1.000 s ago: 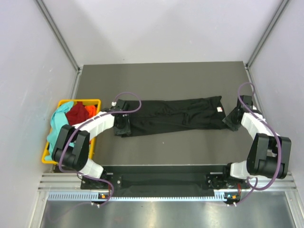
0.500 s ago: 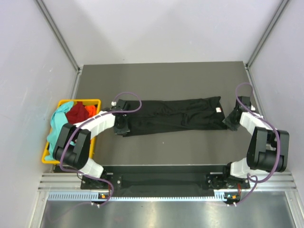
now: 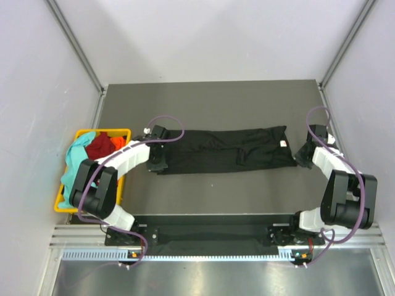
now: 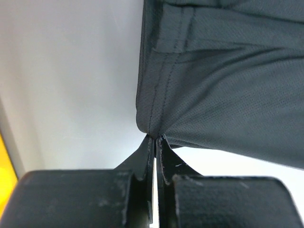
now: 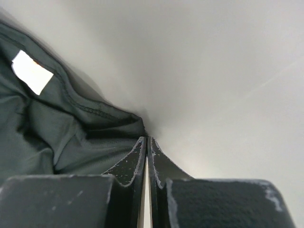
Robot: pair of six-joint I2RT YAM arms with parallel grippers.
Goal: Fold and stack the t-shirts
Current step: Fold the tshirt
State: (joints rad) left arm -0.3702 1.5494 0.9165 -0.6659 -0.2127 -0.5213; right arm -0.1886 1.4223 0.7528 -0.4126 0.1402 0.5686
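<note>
A black t-shirt [image 3: 222, 151] lies folded into a long band across the middle of the table, its white neck label [image 3: 284, 143] near the right end. My left gripper [image 3: 158, 165] is shut on the band's near left corner. In the left wrist view that gripper [image 4: 155, 137] pinches the hemmed cloth [image 4: 223, 95] at its tips. My right gripper [image 3: 299, 158] is at the band's right end. The right wrist view shows it [image 5: 146, 139] shut on the shirt's edge [image 5: 47, 128], below the label [image 5: 32, 72]. Teal [image 3: 75, 157], red [image 3: 100, 147] and orange [image 3: 117, 143] t-shirts lie bunched in the basket.
The yellow plastic basket [image 3: 105, 131] stands at the table's left edge, beside the left arm; a sliver of it [image 4: 4, 164] shows in the left wrist view. Grey walls and metal rails enclose the dark table [image 3: 210, 105] at the back and sides.
Both grippers have closed on the ends of the black t-shirt, the left one first. The shirt's left end has drawn slightly to the back and left.
</note>
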